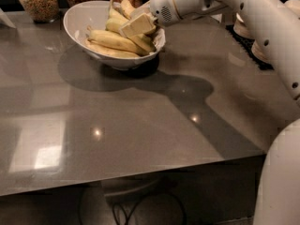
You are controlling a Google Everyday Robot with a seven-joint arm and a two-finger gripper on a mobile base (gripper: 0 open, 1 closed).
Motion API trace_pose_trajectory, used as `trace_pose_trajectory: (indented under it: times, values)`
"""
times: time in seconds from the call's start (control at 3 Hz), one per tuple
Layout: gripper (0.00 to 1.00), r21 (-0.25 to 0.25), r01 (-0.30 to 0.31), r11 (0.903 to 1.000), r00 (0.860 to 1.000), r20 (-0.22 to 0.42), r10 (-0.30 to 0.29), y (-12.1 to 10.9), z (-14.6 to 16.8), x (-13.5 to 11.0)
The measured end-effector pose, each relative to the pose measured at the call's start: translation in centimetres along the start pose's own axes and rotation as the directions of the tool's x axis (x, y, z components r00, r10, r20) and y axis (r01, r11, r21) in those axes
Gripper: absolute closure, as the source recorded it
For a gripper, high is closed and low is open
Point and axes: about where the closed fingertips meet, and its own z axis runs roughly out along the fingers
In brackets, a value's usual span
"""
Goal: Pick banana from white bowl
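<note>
The large white bowl [74, 21] stands at the far side of the grey table and holds several yellow bananas [112, 39]. My gripper [136, 26] reaches in from the right over the bowl's right half, down among the upper bananas and touching them. One banana [126, 6] sticks up just behind the gripper. The white arm [243, 8] runs in from the upper right.
Glass jars of dry food [38, 2] stand behind the bowl along the back edge. Stacked small white bowls [243, 28] sit on a dark mat [251, 50] at the right. The grey tabletop [140, 125] stretches toward the near edge; cables lie under it.
</note>
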Motion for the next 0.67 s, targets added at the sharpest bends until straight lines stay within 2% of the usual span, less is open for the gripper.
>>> trace_pose_trajectory:
  times: [0.33, 0.67]
  values:
    - [0.50, 0.001, -0.026, 0.9997, 1.000, -0.018, 0.026, -0.34, 0.07, 0.82]
    - [0.51, -0.003, -0.050, 0.9987, 0.998, -0.034, 0.050, -0.66, 0.23, 1.59]
